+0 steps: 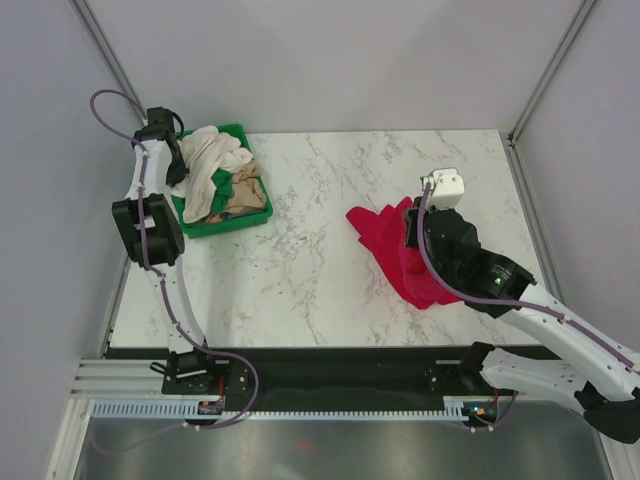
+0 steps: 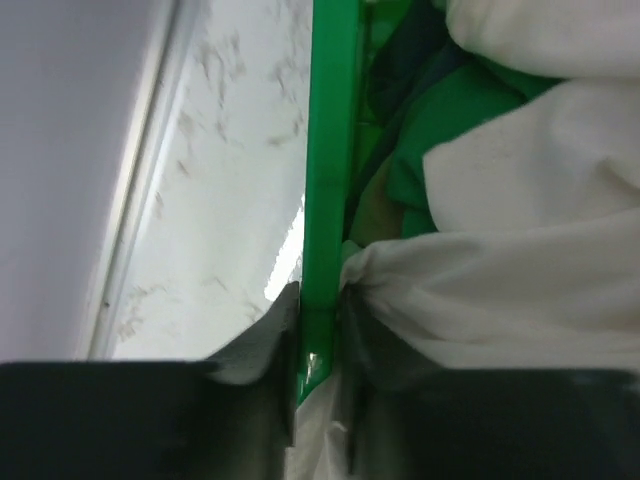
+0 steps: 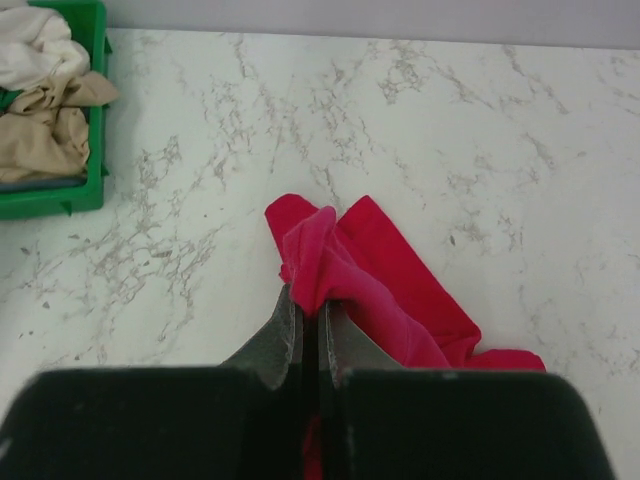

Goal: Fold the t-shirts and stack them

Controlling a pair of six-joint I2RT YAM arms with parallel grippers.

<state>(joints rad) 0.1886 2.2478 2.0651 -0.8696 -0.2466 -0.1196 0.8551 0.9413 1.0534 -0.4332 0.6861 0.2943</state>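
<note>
Nearest the lens in the right wrist view, the right gripper [image 3: 310,308] has its jaws pinched tight on a raised fold of the red t-shirt [image 3: 390,270]. That shirt lies crumpled and partly doubled over on the table [image 1: 300,270], toward its right edge and about midway between the near and far edges. It shows no neat rectangle, so I judge its folding to be only begun: the cloth needs spreading flat before any proper crease can be laid. At the far left corner stands the green tray [image 2: 328,150], heaped with the other shirts. A cream-white shirt [image 2: 520,280] spills over the top, a tan shirt [image 3: 40,140] is bunched beneath it, and some dark green cloth [image 2: 450,110] is tucked among them, though whether that is a shirt too I cannot tell. The left gripper [image 2: 318,300] is closed narrow over the tray's left wall, the green rim running straight between its fingers, with a bit of the white fabric caught against the inner finger. It looks to have taken the plastic along with the cloth, which could drag the tray if lifted. No shirt is folded, no stack exists anywhere on the table, and the shirts in the tray have not been taken out, so nearly the whole task remains.
</note>
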